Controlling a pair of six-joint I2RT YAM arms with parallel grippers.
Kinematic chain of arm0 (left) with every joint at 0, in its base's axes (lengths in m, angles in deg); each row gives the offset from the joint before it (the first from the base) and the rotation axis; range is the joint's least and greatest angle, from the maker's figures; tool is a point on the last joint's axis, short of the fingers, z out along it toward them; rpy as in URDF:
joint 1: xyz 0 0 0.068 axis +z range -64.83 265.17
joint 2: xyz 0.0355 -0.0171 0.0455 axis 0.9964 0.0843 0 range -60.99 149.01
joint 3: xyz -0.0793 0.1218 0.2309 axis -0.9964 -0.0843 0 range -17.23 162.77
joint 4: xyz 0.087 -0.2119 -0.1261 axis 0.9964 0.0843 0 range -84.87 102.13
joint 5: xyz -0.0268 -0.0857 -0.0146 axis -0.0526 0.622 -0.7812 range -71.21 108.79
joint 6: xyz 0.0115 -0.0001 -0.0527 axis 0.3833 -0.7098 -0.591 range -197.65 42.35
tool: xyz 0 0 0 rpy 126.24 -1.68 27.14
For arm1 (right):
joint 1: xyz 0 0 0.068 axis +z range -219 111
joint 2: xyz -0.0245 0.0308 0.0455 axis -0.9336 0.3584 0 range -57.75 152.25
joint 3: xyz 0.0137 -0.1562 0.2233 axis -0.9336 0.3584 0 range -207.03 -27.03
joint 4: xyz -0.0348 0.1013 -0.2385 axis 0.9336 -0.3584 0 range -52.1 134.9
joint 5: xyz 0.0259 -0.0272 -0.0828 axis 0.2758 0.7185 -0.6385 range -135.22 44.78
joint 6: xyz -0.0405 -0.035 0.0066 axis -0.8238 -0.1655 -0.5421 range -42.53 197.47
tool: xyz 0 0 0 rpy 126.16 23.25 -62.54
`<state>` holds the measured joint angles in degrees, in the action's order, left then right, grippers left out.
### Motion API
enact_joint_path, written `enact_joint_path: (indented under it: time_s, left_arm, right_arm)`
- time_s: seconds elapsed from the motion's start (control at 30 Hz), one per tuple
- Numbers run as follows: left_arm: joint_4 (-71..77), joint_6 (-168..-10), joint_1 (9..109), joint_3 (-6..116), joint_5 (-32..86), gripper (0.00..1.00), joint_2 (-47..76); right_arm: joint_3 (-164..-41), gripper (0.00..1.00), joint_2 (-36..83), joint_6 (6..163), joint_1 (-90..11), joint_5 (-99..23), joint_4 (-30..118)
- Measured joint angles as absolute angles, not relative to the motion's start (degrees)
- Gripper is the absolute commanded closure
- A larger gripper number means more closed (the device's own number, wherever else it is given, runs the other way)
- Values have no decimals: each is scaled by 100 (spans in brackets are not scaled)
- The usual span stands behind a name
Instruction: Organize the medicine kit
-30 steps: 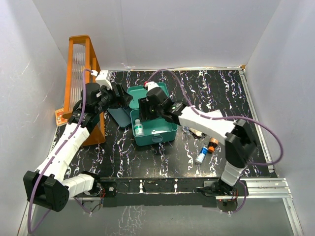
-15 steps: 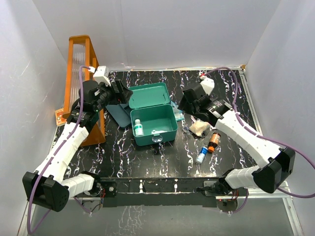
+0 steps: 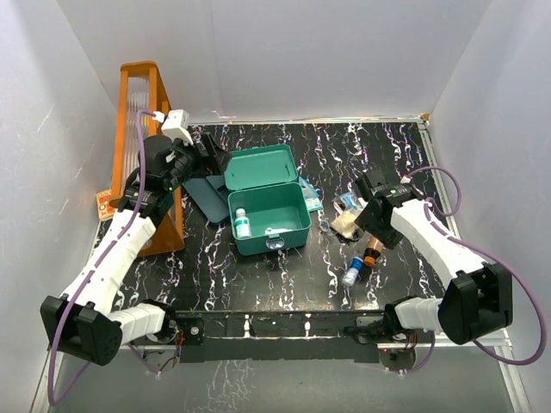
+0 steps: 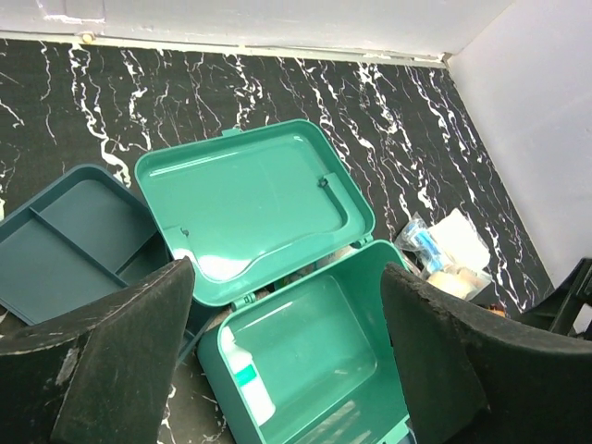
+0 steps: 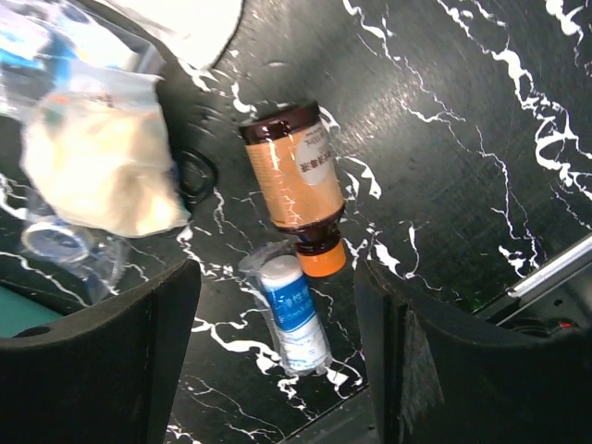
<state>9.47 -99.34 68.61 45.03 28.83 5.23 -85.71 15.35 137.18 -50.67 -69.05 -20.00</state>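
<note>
The medicine kit [image 3: 269,215] stands lid-up, likely to receive supplies, so the empty right hand [image 5: 277,277] hangs spread over the amber bottle [image 5: 291,176] at the kit's 4 o'clock, the left hand [image 4: 287,273] spread too.

Medicine kit [image 4: 314,351]: front edge cut off at frame bottom.
Divided tray [image 4: 65,240]: near corner behind left finger [image 4: 111,361].
Bagged items [image 5: 92,157]: blurred, contents unclear.
Brown bottle [image 5: 291,176]: label print illegible.

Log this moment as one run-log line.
medicine kit: lid open, white bottle inside | left pincer: open, near medicine kit | right pincer: open, aimed at brown bottle
</note>
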Motion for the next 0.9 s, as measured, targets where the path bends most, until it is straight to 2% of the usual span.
enact_joint_path:
  time_s: [0.3,0.57,0.77,0.9]
  left_arm:
    - [1014,-9956,6861,4863,2864,14,761]
    - [1183,-10109,6861,5080,2986,14,923]
    - [1191,-10135,6861,5093,3148,14,945]
    - [1156,-10126,6861,5093,3244,14,945]
  right_arm:
    - [-8077,34,1900,13058,-5824,-6429,-1504]
    - [-7692,41,2257,12214,-6322,-5539,-468]
    - [-7528,46,2331,11993,-6342,-5288,-2]
    - [-7349,53,2399,11936,-6353,-5266,175]
